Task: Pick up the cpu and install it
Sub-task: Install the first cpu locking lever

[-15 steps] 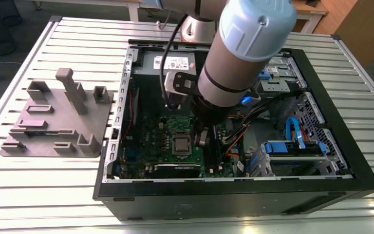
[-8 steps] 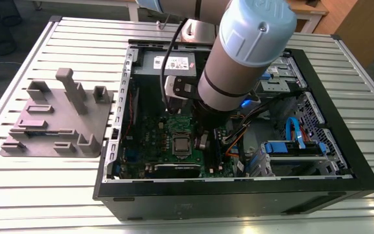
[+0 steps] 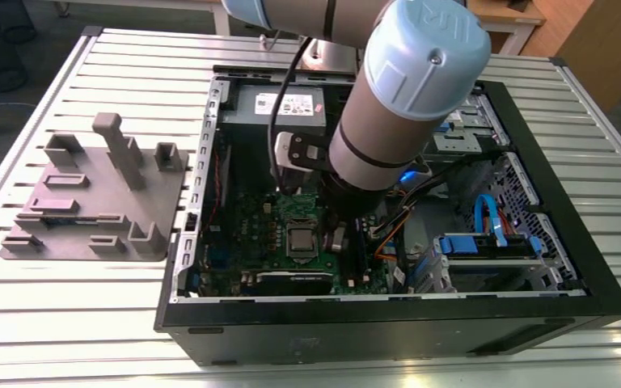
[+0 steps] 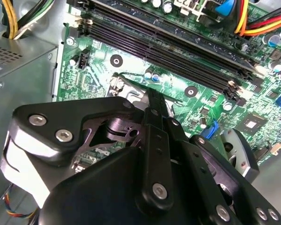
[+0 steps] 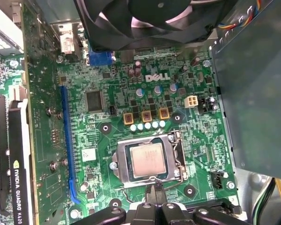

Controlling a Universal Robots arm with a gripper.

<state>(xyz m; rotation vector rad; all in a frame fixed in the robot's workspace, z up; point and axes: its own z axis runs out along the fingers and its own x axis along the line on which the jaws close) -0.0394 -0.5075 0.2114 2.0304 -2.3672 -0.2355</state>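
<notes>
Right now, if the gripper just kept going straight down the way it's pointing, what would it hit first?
Most likely the green motherboard right beside the socket holding the small square silver-grey cpu. The gripper hangs just off the socket's edge in the first wrist view, though depth is hard to judge.

I count one cpu [image 5: 148,159] seated in one socket frame [image 5: 178,154] on one motherboard [image 5: 107,136]. One case fan [image 5: 145,21], one graphics card [image 5: 16,164], three square copper-coloured components [image 5: 146,116], one grey fixture plate [image 3: 95,202] on one slatted table [image 3: 62,299].
</notes>
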